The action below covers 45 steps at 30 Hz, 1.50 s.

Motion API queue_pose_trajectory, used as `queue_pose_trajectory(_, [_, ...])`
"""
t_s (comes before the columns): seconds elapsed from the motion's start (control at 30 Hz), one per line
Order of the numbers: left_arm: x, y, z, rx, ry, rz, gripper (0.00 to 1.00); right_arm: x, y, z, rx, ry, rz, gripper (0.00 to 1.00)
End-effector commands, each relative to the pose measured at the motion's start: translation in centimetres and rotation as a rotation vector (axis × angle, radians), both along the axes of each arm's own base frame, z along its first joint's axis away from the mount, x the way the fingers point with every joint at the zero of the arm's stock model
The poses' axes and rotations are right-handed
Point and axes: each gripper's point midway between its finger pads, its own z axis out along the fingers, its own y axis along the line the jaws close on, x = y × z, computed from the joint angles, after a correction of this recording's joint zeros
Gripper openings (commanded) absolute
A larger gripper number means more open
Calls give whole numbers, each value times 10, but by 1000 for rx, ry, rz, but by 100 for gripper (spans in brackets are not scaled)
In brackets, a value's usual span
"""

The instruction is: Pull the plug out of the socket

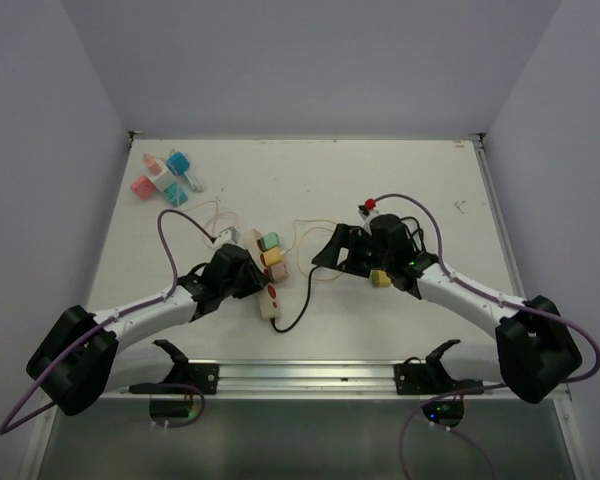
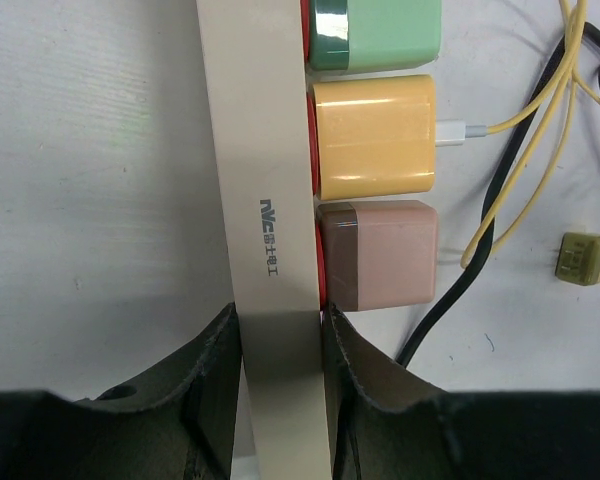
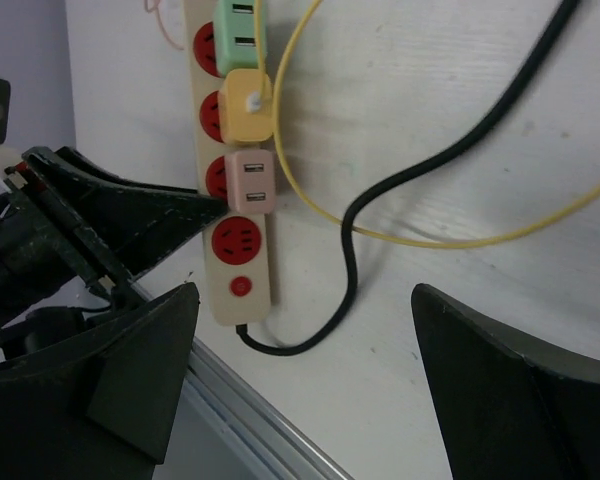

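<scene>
The power strip [image 1: 265,275] lies mid-table, a long beige bar with red sockets, and the left gripper [image 1: 242,272] has it. In the left wrist view the jaws are drawn in narrow and clamped on the bar's two long sides, both fingers [image 2: 215,370] pressed flat against it.

Three cube adapters sit plugged in a row: a green adapter [image 3: 238,25], a yellow adapter [image 3: 248,103] and a pink adapter [image 3: 250,180]. Next along is an empty socket [image 3: 237,240], bare and red, just before the round switch at the strip's end.

A small olive plug [image 1: 380,278] lies loose on the table [image 1: 430,180], well apart from the strip and close under the right arm.

The right gripper [image 1: 338,252] hangs over the table just right of the strip with its jaws spread wide and nothing between them.

There is bare white surface on the adapter side of the strip, though a black cable [image 3: 352,260] loops out from the switch end and a yellow cable [image 3: 480,243] curls across it. The metal rail [image 1: 300,375] along the table's near edge runs near the switch end. Coloured blocks [image 1: 162,177] sit far off in the back left corner.
</scene>
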Motion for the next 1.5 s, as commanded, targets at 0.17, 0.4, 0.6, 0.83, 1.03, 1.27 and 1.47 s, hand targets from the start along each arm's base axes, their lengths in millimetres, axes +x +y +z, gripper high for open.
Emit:
queue_pose_trajectory(0.17, [-2,-5,14,-41,-70,-71,0,19,94,35,138,-76,132,85])
queue_pose_trajectory(0.4, [-1,-6,36,-85,-132,-74,0,13,124,15,168,-11,184,77])
queue_pose_trajectory(0.6, [2,-14,52,-145,-194,-93,0,4,133,3,163,20,215,74])
queue_pose_trajectory(0.83, [2,-22,63,-194,-220,-120,0,2,137,1,186,33,227,62])
queue_pose_trajectory(1.03, [2,-21,67,-208,-233,-109,0,0,138,-8,187,54,228,51])
queue_pose_trajectory(1.27, [2,-22,70,-226,-238,-105,0,-6,139,-12,197,70,235,38])
queue_pose_trajectory(1.47, [0,-24,69,-233,-235,-115,7,-7,138,-13,196,74,232,4])
